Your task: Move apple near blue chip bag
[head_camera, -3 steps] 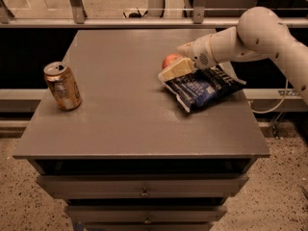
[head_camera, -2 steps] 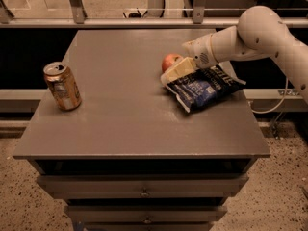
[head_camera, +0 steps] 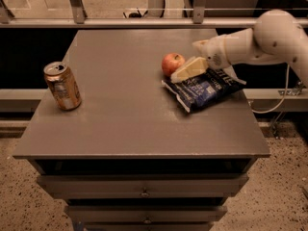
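Observation:
The small red apple [head_camera: 172, 63] rests on the grey table top [head_camera: 125, 114], touching the upper left corner of the crinkled dark-blue chip bag [head_camera: 204, 88]. My gripper [head_camera: 180, 74] reaches in from the right and hovers low over the bag's upper edge, just right of the apple. It is open and holds nothing. The apple stands free of it.
A gold-tan drink can [head_camera: 62, 85] stands upright near the table's left edge. The table has drawers [head_camera: 144, 192] below its front edge. A metal rail [head_camera: 120, 22] runs behind the far edge. A cable [head_camera: 276, 105] hangs off the right side.
My gripper has drawn back to the right, away from the apple. The apple, partly covered before, now shows almost whole beside the bag.

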### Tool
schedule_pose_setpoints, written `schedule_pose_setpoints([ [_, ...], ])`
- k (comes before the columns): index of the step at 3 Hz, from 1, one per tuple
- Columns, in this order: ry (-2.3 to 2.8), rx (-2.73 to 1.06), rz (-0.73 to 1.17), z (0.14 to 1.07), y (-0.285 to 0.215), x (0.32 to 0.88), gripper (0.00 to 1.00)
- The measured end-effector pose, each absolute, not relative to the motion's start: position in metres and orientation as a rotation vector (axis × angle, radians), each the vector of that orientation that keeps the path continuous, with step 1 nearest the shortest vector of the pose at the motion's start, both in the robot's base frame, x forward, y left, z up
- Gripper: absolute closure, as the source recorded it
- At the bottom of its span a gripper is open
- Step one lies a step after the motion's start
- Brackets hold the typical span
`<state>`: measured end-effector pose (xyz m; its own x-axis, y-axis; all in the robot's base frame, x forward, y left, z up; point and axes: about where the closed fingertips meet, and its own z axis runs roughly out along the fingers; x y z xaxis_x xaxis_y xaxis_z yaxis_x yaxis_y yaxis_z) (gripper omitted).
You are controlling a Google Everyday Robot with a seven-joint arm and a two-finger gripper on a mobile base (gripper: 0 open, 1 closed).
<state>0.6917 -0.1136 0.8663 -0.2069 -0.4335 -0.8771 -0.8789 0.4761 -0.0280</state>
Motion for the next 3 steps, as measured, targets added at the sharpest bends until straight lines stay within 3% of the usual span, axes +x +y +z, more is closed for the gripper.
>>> schedule_pose_setpoints([
  [2,1.581,-0.856,0.501,0.948,-0.316,0.657,0.00],
  [3,1.578,-0.865,0.497,0.952,-0.307,0.661,0.00],
])
